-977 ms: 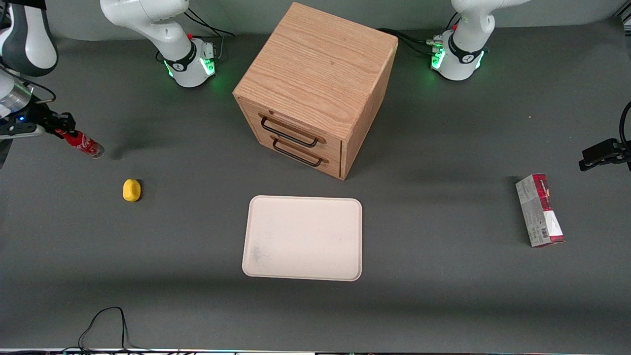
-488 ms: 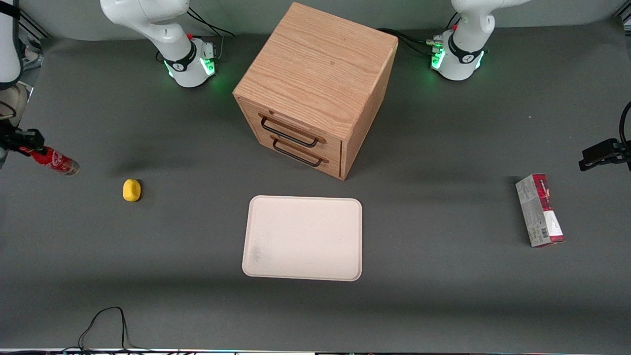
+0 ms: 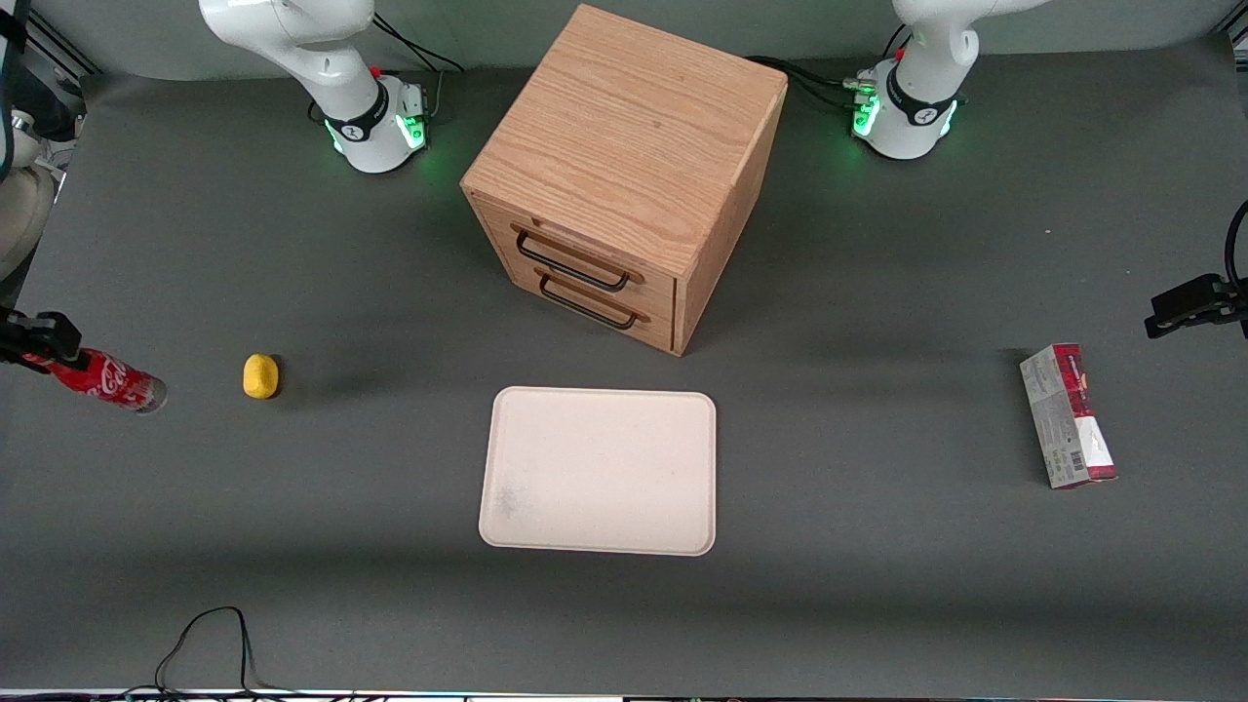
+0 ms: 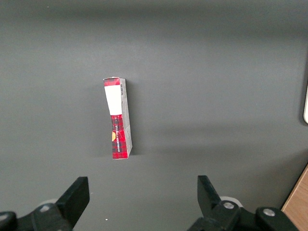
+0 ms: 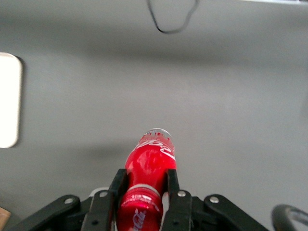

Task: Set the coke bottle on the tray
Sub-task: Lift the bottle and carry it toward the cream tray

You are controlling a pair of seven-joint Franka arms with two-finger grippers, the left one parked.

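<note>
Gripping the coke bottle (image 3: pixel 107 378) by its neck, jaws closed at frame's left edge — tilted, it could topple on the tray (image 3: pixel 599 471).

Dark grey surface (image 3: pixel 877 604) — four things resting on it.
Tray (image 3: pixel 599 471) at frame centre, wooden drawer cabinet (image 3: pixel 624 175) above it, yellow lump (image 3: pixel 260 376) at mid-left, red-and-grey carton (image 3: pixel 1068 415) at right — gripper (image 3: pixel 34 341) at left edge.

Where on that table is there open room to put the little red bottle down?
The tray is bare all over. Open table lies between it and the yellow lump, and between it and the carton. It is tighter between the tray and the drawer cabinet. The gripper holds the coke bottle at the working arm's end.
</note>
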